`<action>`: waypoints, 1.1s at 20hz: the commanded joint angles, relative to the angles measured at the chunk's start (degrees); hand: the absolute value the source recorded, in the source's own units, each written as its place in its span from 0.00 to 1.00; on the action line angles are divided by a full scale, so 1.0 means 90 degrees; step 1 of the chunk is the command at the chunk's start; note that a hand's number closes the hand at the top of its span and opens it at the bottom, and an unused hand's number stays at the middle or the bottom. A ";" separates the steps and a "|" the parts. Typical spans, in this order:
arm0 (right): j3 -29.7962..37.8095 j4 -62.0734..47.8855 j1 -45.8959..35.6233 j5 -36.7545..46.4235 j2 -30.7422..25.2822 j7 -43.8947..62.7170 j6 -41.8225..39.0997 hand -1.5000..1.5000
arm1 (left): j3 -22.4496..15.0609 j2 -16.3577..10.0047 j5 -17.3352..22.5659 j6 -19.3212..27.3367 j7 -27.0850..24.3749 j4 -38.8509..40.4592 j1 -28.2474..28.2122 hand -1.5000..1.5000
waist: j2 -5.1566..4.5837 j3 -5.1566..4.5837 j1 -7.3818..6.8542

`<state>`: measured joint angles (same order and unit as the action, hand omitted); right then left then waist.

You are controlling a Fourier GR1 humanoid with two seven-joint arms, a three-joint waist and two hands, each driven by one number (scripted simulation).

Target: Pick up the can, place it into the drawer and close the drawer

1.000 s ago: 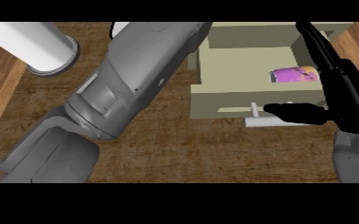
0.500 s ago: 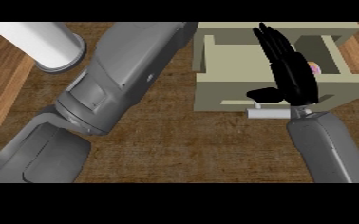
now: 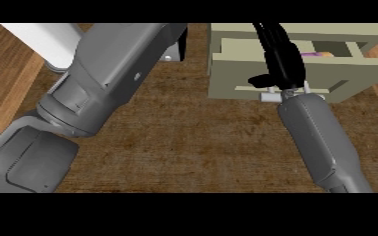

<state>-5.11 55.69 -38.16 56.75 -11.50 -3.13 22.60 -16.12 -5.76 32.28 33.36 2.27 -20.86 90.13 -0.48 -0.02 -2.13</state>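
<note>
A smooth white cylinder (image 3: 43,44) stands at the upper left, cut off by the view's edge. Beside it the left forearm (image 3: 111,82) crosses the view on a slant from the lower left to the top centre, a bulky shell of matte grey panels with rounded edges. At its far end the left robot hand (image 3: 179,40) is out of view, and whether it is spread or closed cannot be told. The desk (image 3: 184,145) underneath has a dark brown, mottled wood-grain top.

To the right sits the drawer (image 3: 229,75), a boxy, pale beige shape with flat walls and a darker hollow inside. The right robot hand (image 3: 279,60), glossy black, lies over the drawer's front wall with its long fingers straight and pressed together, pointing away from the robot, and its thumb jutting out to the left. Just below the thumb is a short white bar handle (image 3: 269,96) on the drawer's front. The can (image 3: 316,54) is inside the drawer, just right of the hand; only a small pink-purple strip of it shows above the front wall. The right forearm (image 3: 321,140), a smooth grey tapered tube, runs from the hand down to the lower right.
</note>
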 commanded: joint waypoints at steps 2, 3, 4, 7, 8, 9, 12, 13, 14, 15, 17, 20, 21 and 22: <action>0.0476 -0.1347 -0.0952 0.0171 -0.0022 -0.0053 0.0727 0.00 | -0.0096 -0.0471 -0.0131 -0.0260 0.0433 -0.0350 -0.0185 0.00 | 0.0007 0.0008 -0.0159; 0.0445 -0.1683 -0.1053 0.0313 0.0139 -0.0107 0.1099 0.00 | -0.0069 -0.0225 -0.0147 -0.0007 0.0343 -0.0398 -0.0177 0.00 | -0.0017 0.0010 -0.0114; 0.0503 -0.1780 -0.1225 0.0381 0.0126 0.0101 0.1118 0.00 | -0.0094 -0.0480 -0.0109 -0.0289 0.0537 -0.0593 -0.0354 0.00 | 0.0018 0.0005 -0.0233; 0.0543 -0.2391 -0.1748 0.0480 0.0278 0.0054 0.1345 0.00 | -0.0076 -0.0638 -0.0131 -0.0365 0.0590 -0.0830 -0.0596 0.00 | -0.0013 0.0006 -0.0222; 0.0641 -0.2451 -0.1845 0.0433 0.0169 -0.0010 0.1412 0.00 | -0.0139 -0.0369 -0.0169 -0.0011 0.0565 -0.1034 -0.0863 0.00 | 0.0020 0.0005 -0.0222; 0.0668 -0.2768 -0.1984 0.0538 0.0151 0.0055 0.1523 0.00 | -0.0214 -0.0482 -0.0200 -0.0235 0.0645 -0.1162 -0.0871 0.00 | -0.0001 0.0005 -0.0314; 0.0841 -0.3204 -0.2452 0.0541 0.0074 0.0121 0.1681 0.00 | -0.0223 -0.0768 -0.0249 -0.0237 0.0877 -0.1374 -0.0813 0.00 | -0.0030 0.0007 -0.0422; 0.0842 -0.3282 -0.2410 0.0543 0.0135 -0.0014 0.1896 0.00 | -0.0187 -0.0917 -0.0216 -0.0362 0.0915 -0.1513 -0.0904 0.00 | -0.0032 0.0007 -0.0415; 0.0936 -0.3380 -0.2807 0.0507 -0.0048 0.0046 0.1671 0.00 | -0.0190 -0.0950 -0.0249 -0.0378 0.0965 -0.1467 -0.0820 0.00 | -0.0059 0.0008 -0.0378; 0.0848 -0.3516 -0.2795 0.0618 0.0110 0.0133 0.1727 0.00 | -0.0256 -0.1058 -0.0285 -0.0386 0.0991 -0.1637 -0.1111 0.00 | -0.0028 0.0004 -0.0450; 0.0966 -0.3714 -0.3150 0.0563 0.0073 0.0254 0.1612 0.00 | -0.0331 -0.0923 -0.0312 -0.0342 0.1056 -0.1864 -0.1174 0.00 | -0.0041 0.0004 -0.0488; 0.1101 -0.3812 -0.3152 0.0411 -0.0032 -0.0176 0.1818 0.00 | -0.0276 -0.1095 -0.0280 -0.0315 0.1180 -0.2179 -0.1366 0.00 | -0.0045 0.0008 -0.0472; 0.1005 -0.3960 -0.3266 0.0551 0.0063 -0.0045 0.1772 0.00 | -0.0303 -0.1017 -0.0249 -0.0392 0.1124 -0.2382 -0.1533 0.00 | -0.0046 0.0004 -0.0507; 0.1129 -0.3916 -0.3312 0.0405 0.0065 -0.0159 0.1837 0.00 | -0.0302 -0.1196 -0.0306 -0.0377 0.1222 -0.2397 -0.1431 0.00 | -0.0055 0.0009 -0.0496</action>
<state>3.14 21.85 -63.51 61.46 -11.05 -4.19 36.36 -18.56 -14.91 29.84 30.25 11.96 -39.20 78.68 -1.02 0.19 -5.77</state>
